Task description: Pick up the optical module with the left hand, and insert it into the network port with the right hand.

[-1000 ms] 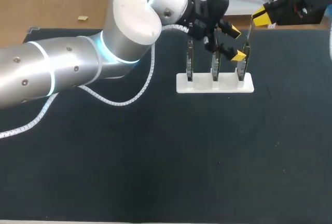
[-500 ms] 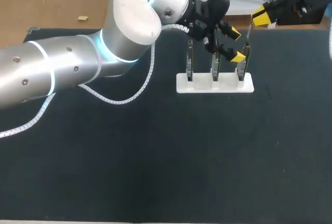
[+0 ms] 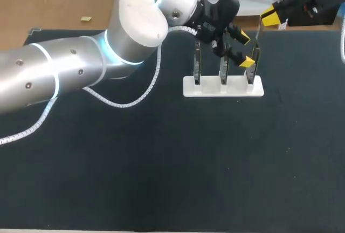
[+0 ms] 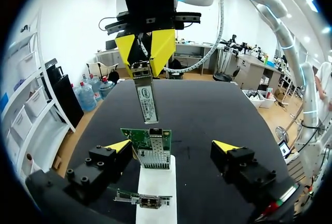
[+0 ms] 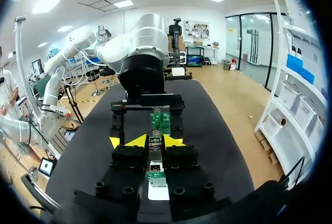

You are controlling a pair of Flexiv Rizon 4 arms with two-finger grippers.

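Observation:
My right gripper (image 3: 269, 16) hangs over the back right of the table, shut on a slim silver optical module (image 3: 257, 34) that points down. In the left wrist view that module (image 4: 147, 97) hangs from the right gripper (image 4: 145, 53), just above the port of a green network card (image 4: 149, 143). My left gripper (image 4: 172, 146) stands wide open, one finger on each side of this card without touching it. In the head view the left gripper (image 3: 246, 48) is beside the rightmost card (image 3: 251, 67). The right wrist view shows the module (image 5: 154, 154) between my right gripper's (image 5: 155, 141) tips, the card (image 5: 161, 121) ahead.
A white stand (image 3: 223, 88) holds three upright network cards in a row; another card (image 4: 142, 199) shows on the stand (image 4: 155, 182) under my left gripper. My left arm (image 3: 81, 71) spans the table's left half above dark matting (image 3: 188, 163).
My left arm has crept very slightly. Both grippers keep their state and the module stays in the right one.

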